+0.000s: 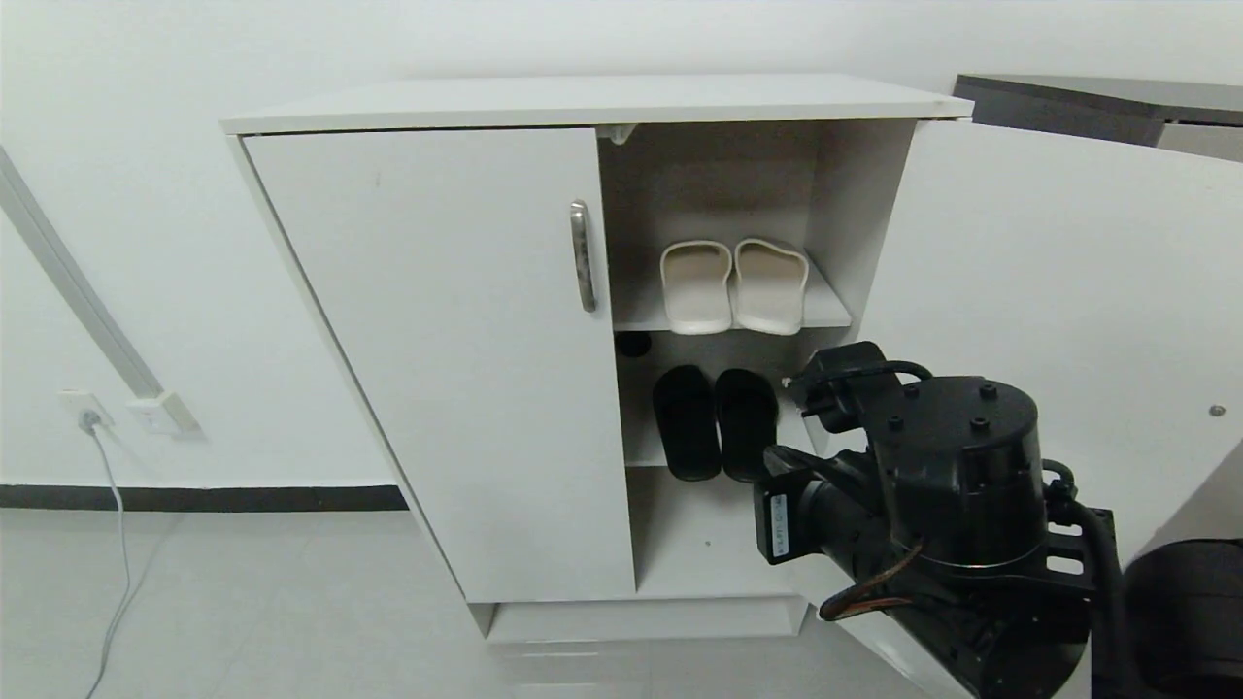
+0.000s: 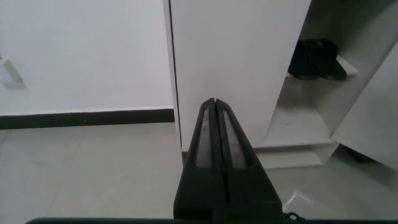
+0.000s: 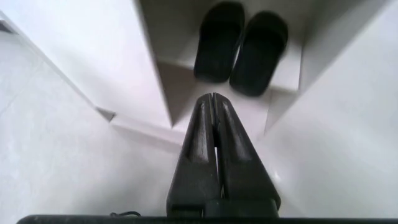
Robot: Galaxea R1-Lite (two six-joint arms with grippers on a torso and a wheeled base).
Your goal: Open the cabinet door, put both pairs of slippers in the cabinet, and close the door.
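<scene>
Both pairs inside the cabinet (image 1: 583, 102): white slippers (image 1: 719, 291) side by side on its upper shelf, black slippers (image 1: 714, 427) side by side on its middle shelf. Open on the cabinet's right half, with the right door (image 1: 1049, 291) swung wide out. Shut on its left half, with the left door (image 1: 437, 359) flush and a metal handle (image 1: 581, 255) upright at the inner edge. Low before the cabinet's open side, right gripper (image 3: 213, 99), fingers pressed together on nothing, aimed at the black pair's shelf from outside. Before the cabinet's shut half, left gripper (image 2: 215, 102), fingers likewise pressed together and empty, above pale floor tiles (image 1: 243, 602).
</scene>
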